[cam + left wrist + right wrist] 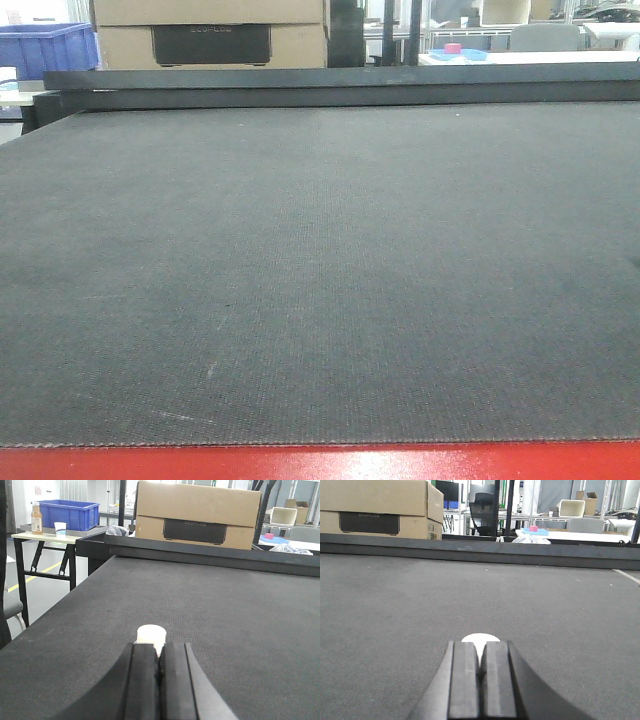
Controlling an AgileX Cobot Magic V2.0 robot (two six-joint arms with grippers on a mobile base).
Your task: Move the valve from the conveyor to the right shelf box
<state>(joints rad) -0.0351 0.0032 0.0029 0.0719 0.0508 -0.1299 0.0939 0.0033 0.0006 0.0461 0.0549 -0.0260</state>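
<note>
The conveyor (320, 260) is a wide dark grey woven belt with a red frame edge (320, 462) at the front, and the front view shows nothing lying on it. No valve shows in any view, and the right shelf box is out of view. My left gripper (159, 647) hovers low over the belt (225, 605), jaws pressed together. A small white round piece (151, 633) shows just past its tips. My right gripper (480, 647) is likewise shut over the belt (395, 605), with a white rounded shape (480, 639) just beyond it. I cannot tell what these white pieces are.
A dark raised rail (340, 88) runs along the belt's far edge. Behind it stands a large cardboard box (210, 35). A blue crate (68, 514) and a bottle (36, 519) sit on a side table at the left. Benches with a white bin (571, 507) stand at the far right.
</note>
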